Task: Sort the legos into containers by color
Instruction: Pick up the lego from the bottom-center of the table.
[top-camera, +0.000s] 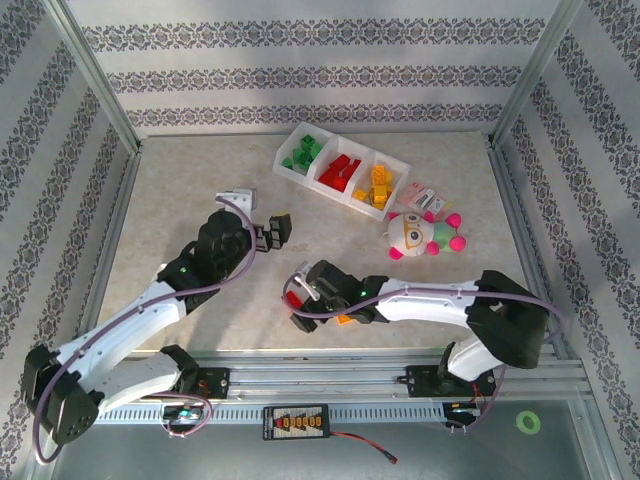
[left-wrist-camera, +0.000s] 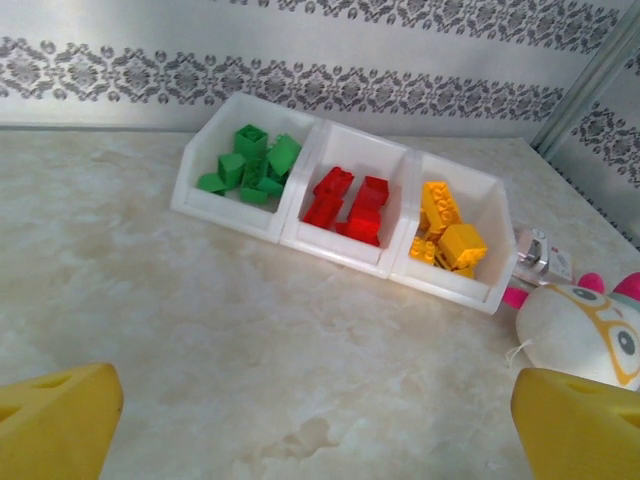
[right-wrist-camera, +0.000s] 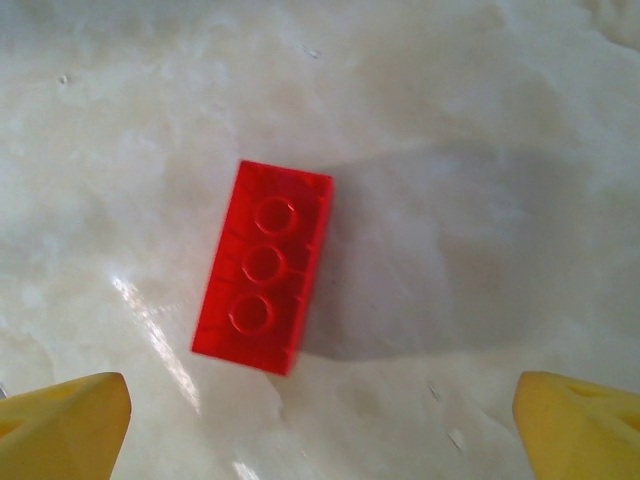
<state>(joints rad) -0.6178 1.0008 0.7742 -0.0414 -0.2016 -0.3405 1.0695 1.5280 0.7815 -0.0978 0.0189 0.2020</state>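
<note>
Your left end effector (left-wrist-camera: 315, 435) stood with its jaws wide apart and nothing between them, its yellow fingertips (left-wrist-camera: 55, 420) at the bottom corners of the left wrist view. It hung above the surface (left-wrist-camera: 150, 300), facing the tray (left-wrist-camera: 297, 212), which sat toward the far side of that surface. As you saw it from that wrist, the green legos (left-wrist-camera: 250, 165) lay in the left compartment, the red legos (left-wrist-camera: 350, 203) in the middle one and the orange-yellow legos (left-wrist-camera: 447, 228) in the right one. A plush toy (left-wrist-camera: 585, 335) with pink knobs lay just beside the tray's right end.

Your right end effector (right-wrist-camera: 320, 430) was spread wide too, gripping nothing. One red lego (right-wrist-camera: 263, 266) lay flat on the surface with its hollow underside up, three round tubes showing in a row, and neither pad touched it. From the top camera, that brick lay in the near half of the surface, well apart from the tray, with your right end effector directly over it.
</note>
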